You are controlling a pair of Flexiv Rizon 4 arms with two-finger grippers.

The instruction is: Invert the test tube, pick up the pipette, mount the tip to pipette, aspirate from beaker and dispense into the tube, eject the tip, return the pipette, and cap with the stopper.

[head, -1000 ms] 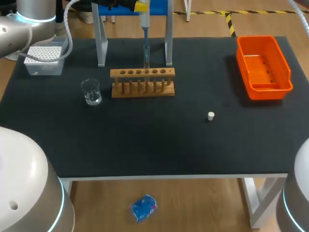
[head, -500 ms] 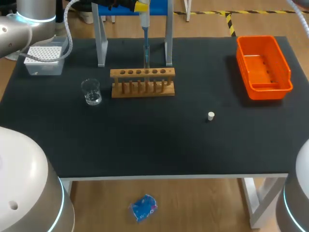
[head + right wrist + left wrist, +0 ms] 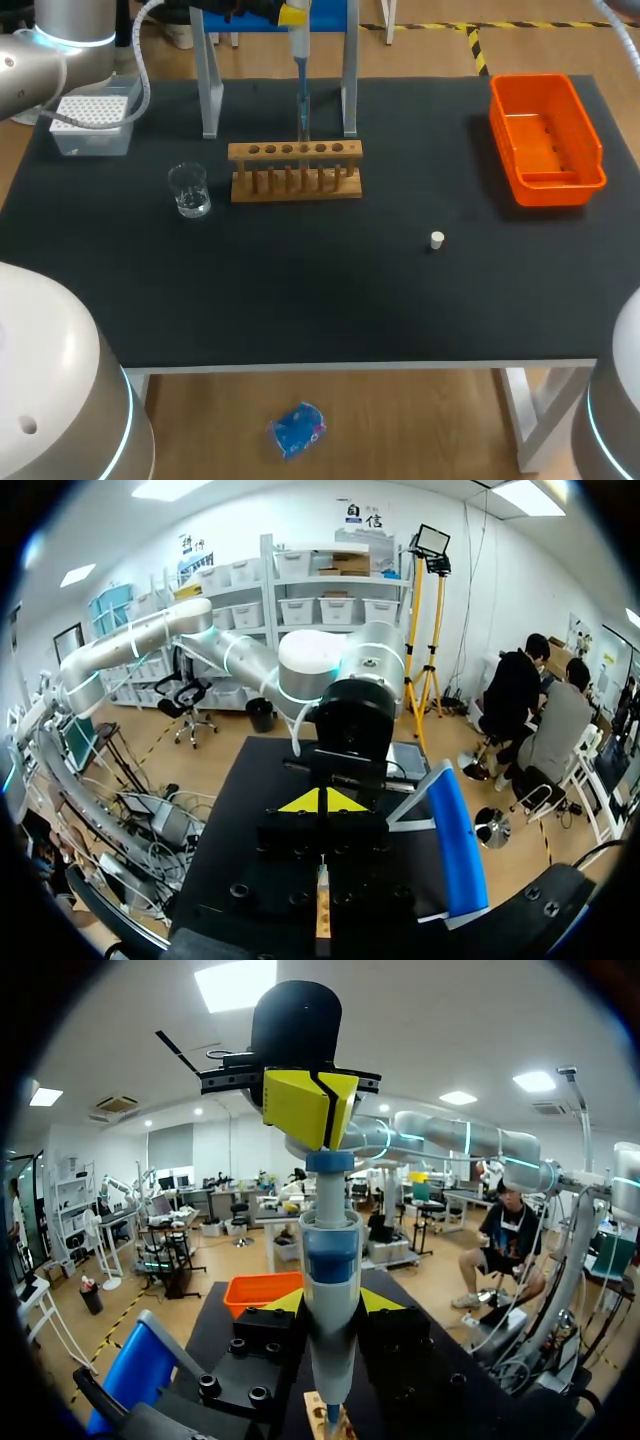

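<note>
My left gripper (image 3: 332, 1302) is shut on the pipette (image 3: 330, 1250), its yellow tips on either side of the white and blue barrel. In the head view the pipette (image 3: 300, 75) hangs upright at the table's back, its tip pointing down just above the wooden tube rack (image 3: 295, 170). The left gripper (image 3: 285, 10) shows only at the frame's edge there. A glass beaker (image 3: 189, 190) stands left of the rack. The small white stopper (image 3: 437, 239) lies alone right of centre. I cannot make out a tube in the rack. My right gripper (image 3: 320, 801) is shut on nothing.
A white tip box (image 3: 92, 122) sits at the back left, an orange bin (image 3: 545, 140) at the back right. The grey legs of the pipette stand (image 3: 210, 95) rise behind the rack on both sides of the pipette. My arms' bases fill the near corners.
</note>
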